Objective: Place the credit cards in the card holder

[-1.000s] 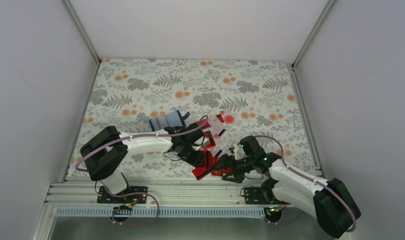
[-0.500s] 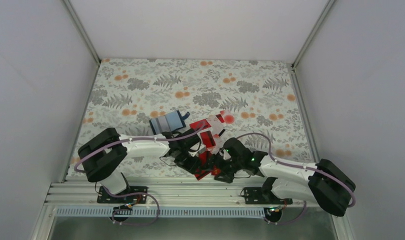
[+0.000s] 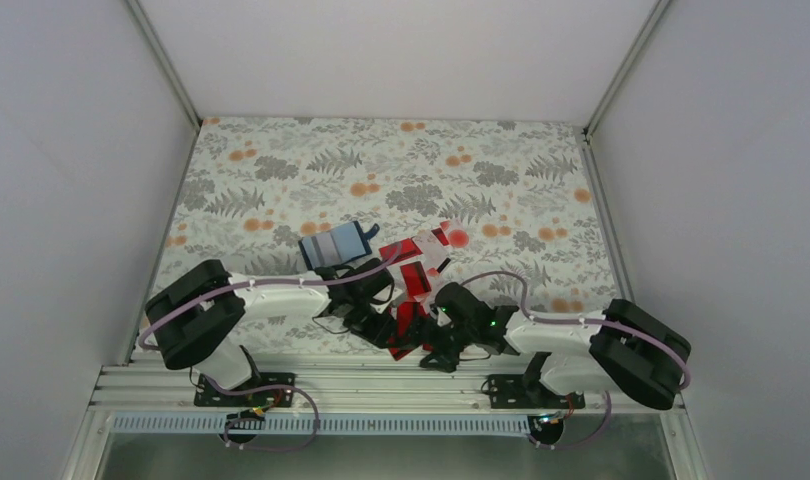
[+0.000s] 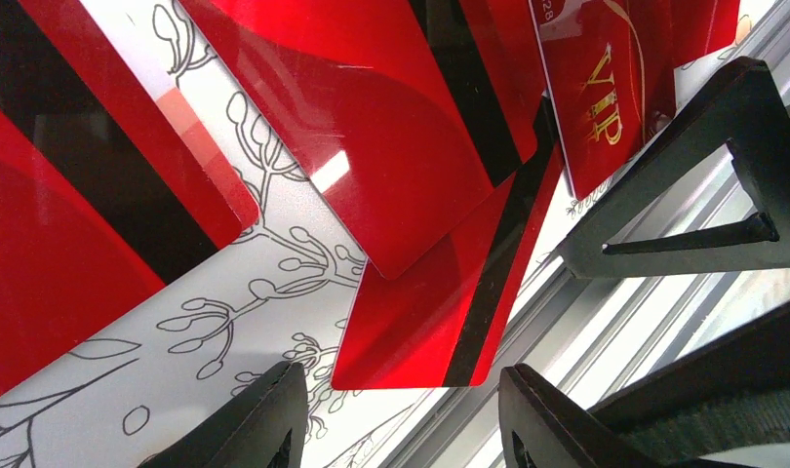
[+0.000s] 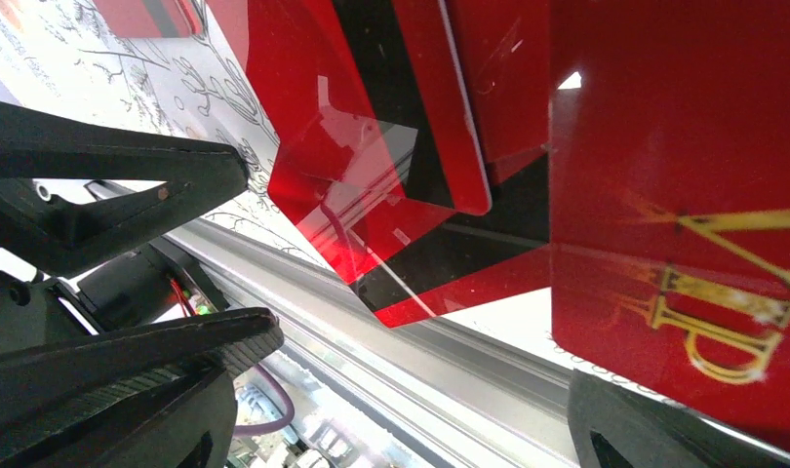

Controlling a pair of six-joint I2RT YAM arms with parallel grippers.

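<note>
Red credit cards [image 3: 413, 290] lie overlapped at the near middle of the counter [image 3: 281, 180]. The card holder [image 3: 333, 243] lies open just beyond them to the left, with no card visible inside. The left hand [image 3: 389, 328] and right hand [image 3: 428, 352] hang low over the pile, both released and empty. Judged from this, every card is yet to be loaded.

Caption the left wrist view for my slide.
Open left hand straddling the end of a black-striped red card by the metal rail, more red cards overlapping on the flowered cloth.

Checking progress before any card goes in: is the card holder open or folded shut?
Open: the card holder lies unfolded, its pale blue inside facing up.
</note>
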